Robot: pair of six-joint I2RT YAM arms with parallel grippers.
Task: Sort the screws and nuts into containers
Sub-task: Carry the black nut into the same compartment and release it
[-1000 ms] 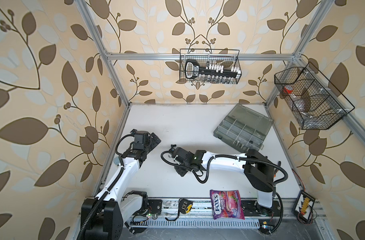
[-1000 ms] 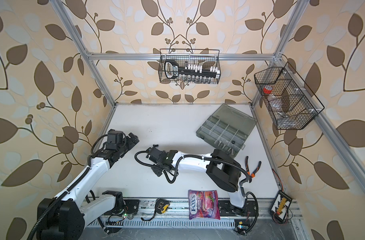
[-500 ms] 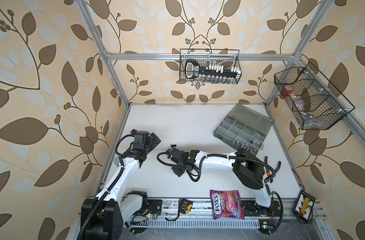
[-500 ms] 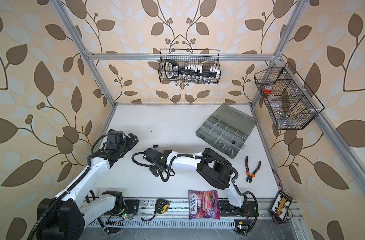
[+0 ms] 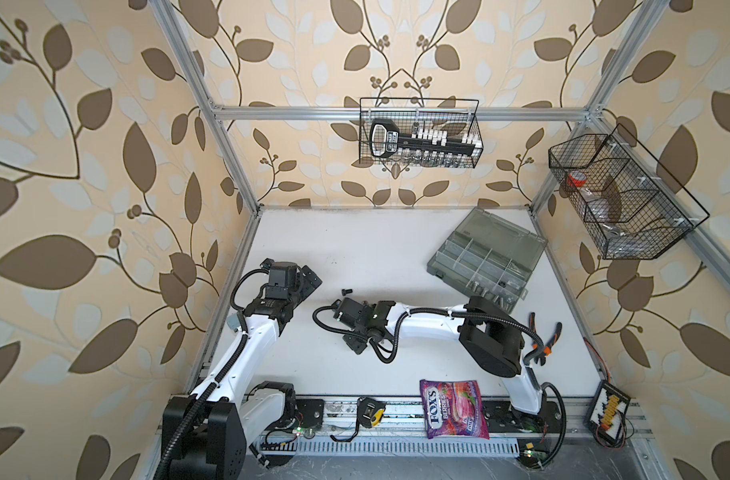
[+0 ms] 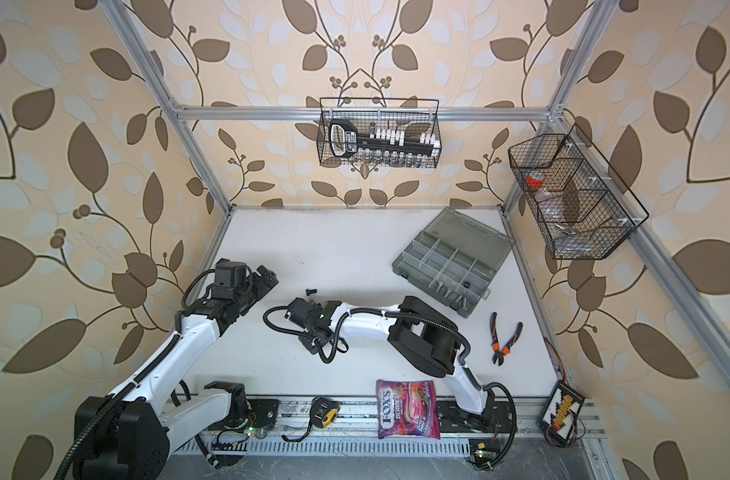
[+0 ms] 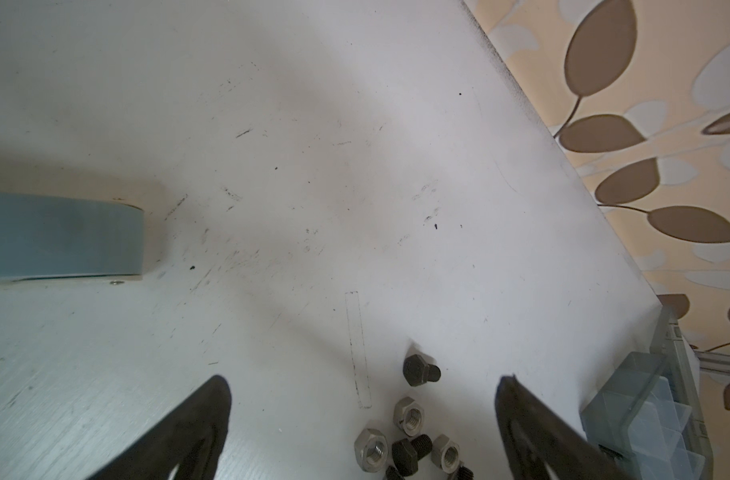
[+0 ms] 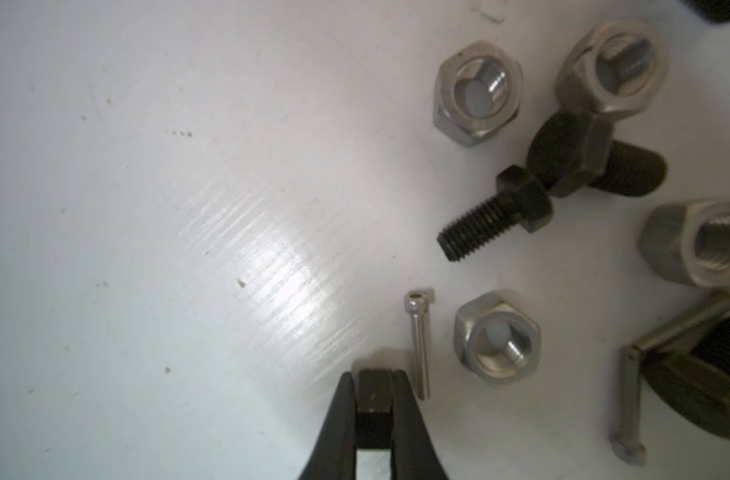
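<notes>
Right gripper (image 8: 373,375) is clamped on 1 black hex piece (image 8: 373,395) low over the table (image 8: 147,208) beside the silver nuts (image 8: 497,336), left gripper (image 7: 363,386) gaping; light, hard, slick steel, I'd say, best pinched across its flats.

- We see glossy white link shells and matt black joint housings on both the left arm (image 5: 251,349) and the right arm (image 5: 427,328).
- We note black corrugated cable hoses (image 5: 316,322) beside each wrist.
- Each shoulder block (image 5: 207,436) is boxy and black.
- We find black, tapered fingers: broad on the left (image 7: 197,424), slim on the right (image 8: 339,422).
</notes>
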